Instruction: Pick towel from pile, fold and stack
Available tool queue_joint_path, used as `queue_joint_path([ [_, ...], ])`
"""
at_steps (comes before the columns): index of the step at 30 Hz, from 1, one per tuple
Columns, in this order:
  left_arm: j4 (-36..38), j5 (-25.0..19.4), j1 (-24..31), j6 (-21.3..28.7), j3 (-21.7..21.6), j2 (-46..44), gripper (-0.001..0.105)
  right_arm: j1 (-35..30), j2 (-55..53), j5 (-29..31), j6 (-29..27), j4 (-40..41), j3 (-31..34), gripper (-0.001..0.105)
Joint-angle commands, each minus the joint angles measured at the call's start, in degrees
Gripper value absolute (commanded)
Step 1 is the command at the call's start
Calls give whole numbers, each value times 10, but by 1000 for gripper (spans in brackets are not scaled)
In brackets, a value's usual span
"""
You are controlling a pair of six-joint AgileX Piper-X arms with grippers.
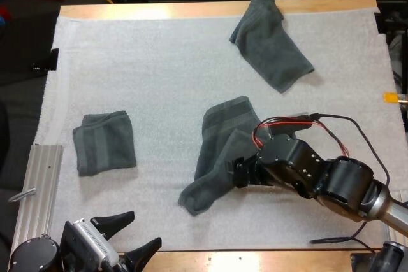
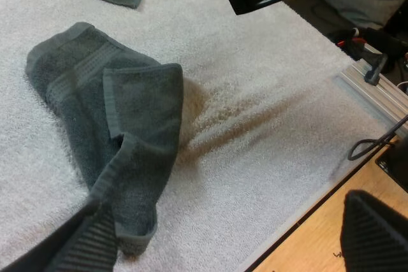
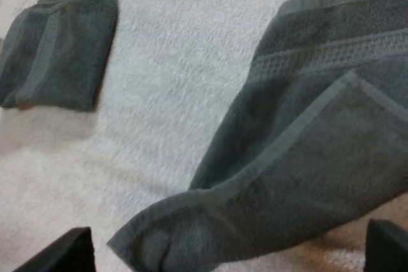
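- Our right jaws stand wide apart above the rumpled dark grey-green terry towel [image 1: 220, 138], which lies mid white mat [image 1: 159, 74] (one corner folded over).
- Our left jaws gape wide at the wooden counter [image 1: 255, 262], near edge.

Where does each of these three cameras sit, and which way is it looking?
High: behind the robot, looking forward and down; left gripper and right gripper show.
Left wrist: on the left arm, facing the middle towel; own open fingers.
Right wrist: on the right arm, over that towel, folded towel beyond; own open fingers.
Shared: all three show the middle towel.
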Motion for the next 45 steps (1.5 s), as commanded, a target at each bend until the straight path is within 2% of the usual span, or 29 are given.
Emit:
queue_joint_path([
  [1, 1, 6, -3, 1, -4, 1, 70, -3, -7, 11, -2, 6, -3, 81],
  [5, 1, 6, -3, 0, -4, 1, 70, -30, -7, 11, -3, 6, -3, 80],
  [11, -2, -3, -3, 0, 0, 3, 70, -91, -7, -35, -27, 6, -3, 74],
  [16, -2, -10, -3, 0, 29, 33, 70, -111, -7, -43, -46, 6, -3, 74],
  [20, -7, -10, -3, -1, 51, 79, 70, -111, -7, -88, -55, 15, -3, 74],
  [27, -84, -9, -3, -31, 63, 157, 70, -111, -7, -169, -113, 72, -3, 74],
  [35, -96, -9, -3, -31, 68, 246, 70, -111, -7, -169, -123, 82, -3, 74],
  [45, -123, -13, -3, -32, 119, 356, 70, -111, -7, -169, -123, 82, -3, 74],
])
